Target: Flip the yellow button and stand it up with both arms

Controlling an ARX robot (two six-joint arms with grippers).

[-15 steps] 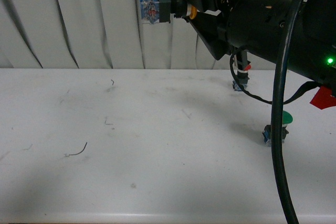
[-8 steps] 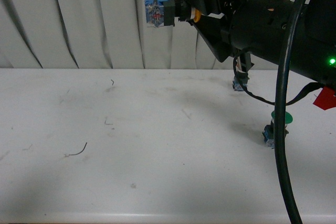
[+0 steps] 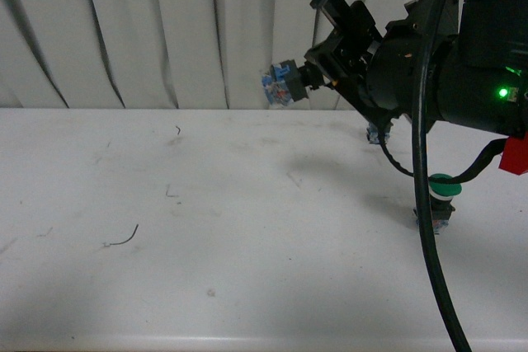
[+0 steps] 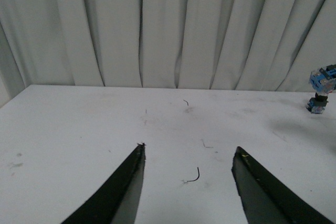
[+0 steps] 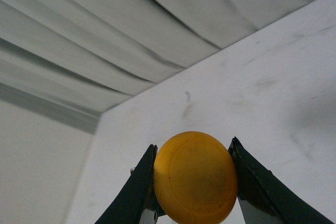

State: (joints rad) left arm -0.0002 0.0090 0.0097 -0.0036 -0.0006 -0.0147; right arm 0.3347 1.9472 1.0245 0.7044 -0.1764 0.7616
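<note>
Two claws show, and only one is loaded. The right claw (image 3: 314,77) is clamped on the yellow button (image 3: 285,86) and holds it in the air above the counter (image 3: 231,204), at about 1 o'clock in the front view. The button is tilted, with its blue base pointing toward 8 o'clock and its cap buried between the fingers toward 2 o'clock. In the right wrist view the round yellow cap (image 5: 194,177) faces the camera, with a black finger (image 5: 137,192) pressed against each side.

The left claw (image 4: 189,149) stands apart and grips nothing. Its two fingers hang over the counter, and a curled wire scrap (image 4: 194,176) shows on the surface between them. This claw is outside the front view.

A green button (image 3: 445,188) stands upright on the counter at 4 o'clock, its edge crossed by the thick black cable (image 3: 420,146). Another small blue-based part (image 3: 377,133) sits on the counter at 2 o'clock, mostly hidden behind the right arm, and its cap cannot be made out. A pleated curtain (image 3: 124,30) closes the far side. One green light (image 3: 501,92) glows on the arm.
</note>
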